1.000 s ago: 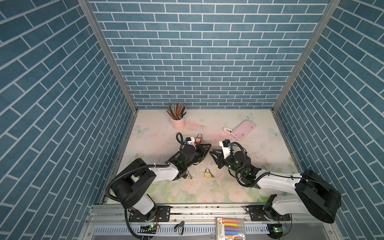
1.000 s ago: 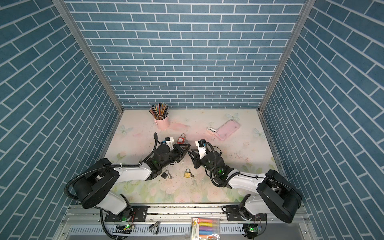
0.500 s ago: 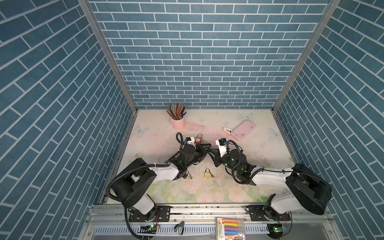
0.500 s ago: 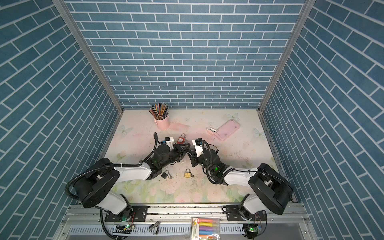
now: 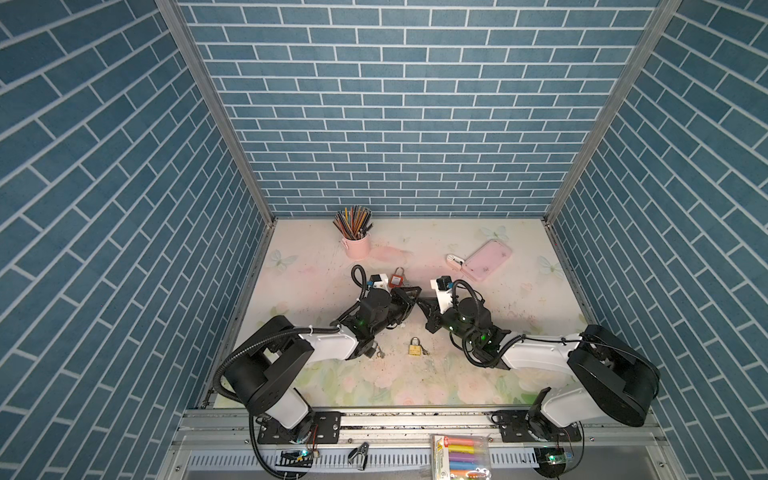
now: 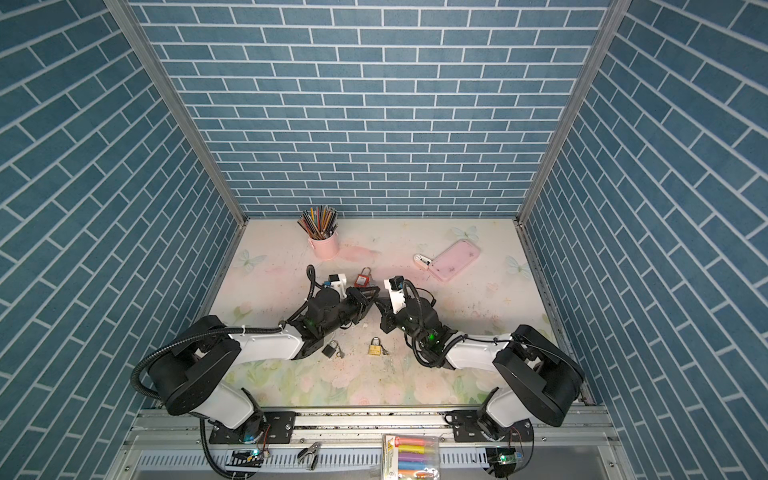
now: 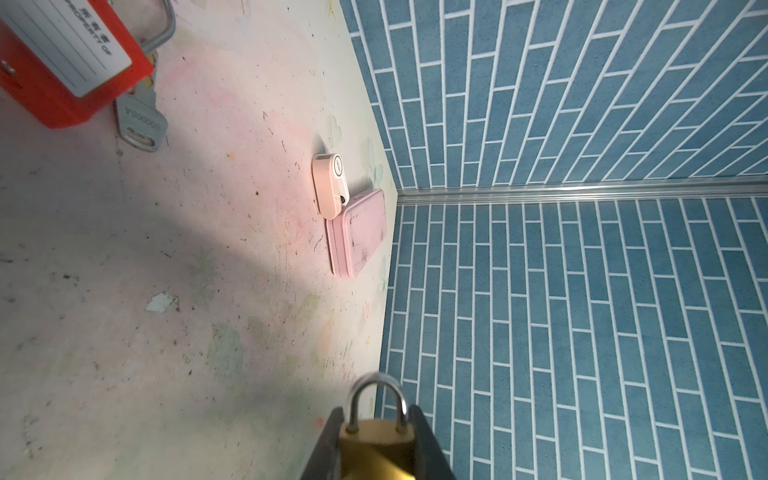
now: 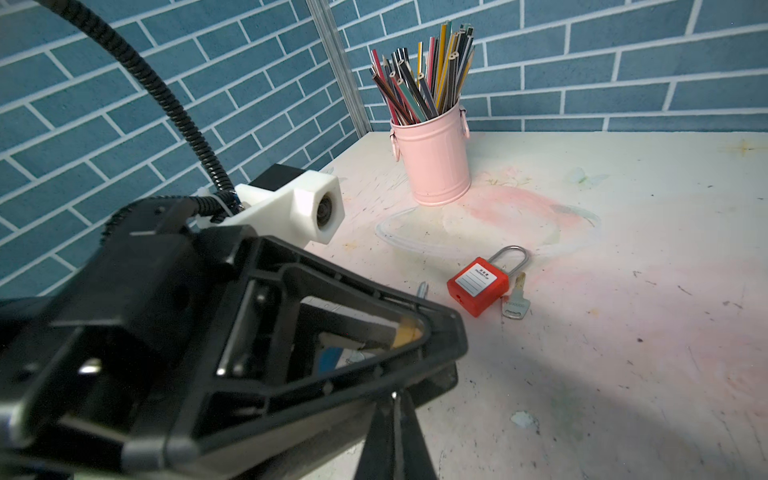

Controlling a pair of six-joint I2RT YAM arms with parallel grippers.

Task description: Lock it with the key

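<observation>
**Ana:** Down at the front rail, what lies nearest?

**Ben:** A pack of coloured sticks (image 5: 460,457), and left of it a small metal clip (image 5: 359,453).

**Ana:** And on the flowered tabletop (image 5: 311,291)?

**Ben:** First a little black padlock (image 6: 329,348) just beside the left arm. Then a flat-lying brass padlock with keys at its side (image 5: 414,347), between the two arms.

**Ana:** The grippers?

**Ben:** Past those, tip to tip at mid-table. The left gripper (image 7: 376,432) clamps a small brass padlock with a steel shackle (image 7: 374,451), with the shackle sticking out beyond the fingers. The right gripper (image 8: 397,411) is pinched fully closed. Whether a key sits in it, I cannot tell.

**Ana:** Farther back?

**Ben:** A red plastic padlock with a white label (image 8: 478,286) lies flat, with a silver key (image 8: 515,303) touching it. Near the back wall stands a pink metal bucket of coloured pencils (image 8: 432,166). To the right lies a flat pink tin (image 5: 487,260), and a small pale pink gadget (image 5: 455,262) touches its end.
</observation>
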